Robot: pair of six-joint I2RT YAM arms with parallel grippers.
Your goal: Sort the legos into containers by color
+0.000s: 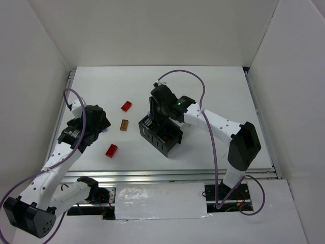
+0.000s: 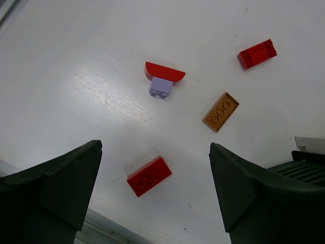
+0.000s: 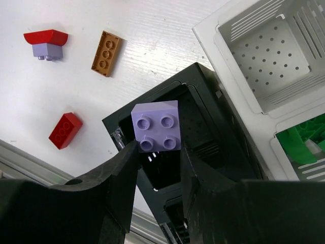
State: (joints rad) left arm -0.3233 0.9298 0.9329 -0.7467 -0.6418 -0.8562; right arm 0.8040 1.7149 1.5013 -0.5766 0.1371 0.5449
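**Purple brick poised over a black bin**

White walls box in a white table [image 1: 213,96], with the four bins clustered near its middle. The right gripper [image 3: 156,152] is clamped on a light purple brick [image 3: 156,126], two studs by two. It holds the brick by the side walls, studs towards the wrist camera, directly above the open black bin [image 3: 167,86].

The left gripper [image 2: 155,147] hangs with its fingers wide apart and nothing between them, over the loose pieces on the left of the table. These are a red brick [image 2: 149,176] nearest, an orange-brown brick [image 2: 221,111], a second red brick [image 2: 257,53] farther off, and a red curved piece [image 2: 164,72] touching a small purple brick [image 2: 161,87].

These bricks are probably very light, rigid and smooth, so a poor pinch could make one skid or pop free. Flat opposite side walls look like the best hold, not the studs.

Whether the curved piece and the small purple brick are clipped together cannot be told. The black bin's inside is too dark to read. One white bin [image 3: 213,30] shows only its perforated floor. Another white bin [image 3: 304,173] holds green pieces [image 3: 299,138], cut off at the frame edge. The second black bin sits mostly behind the right fingers, and from overhead the right arm covers much of the cluster.
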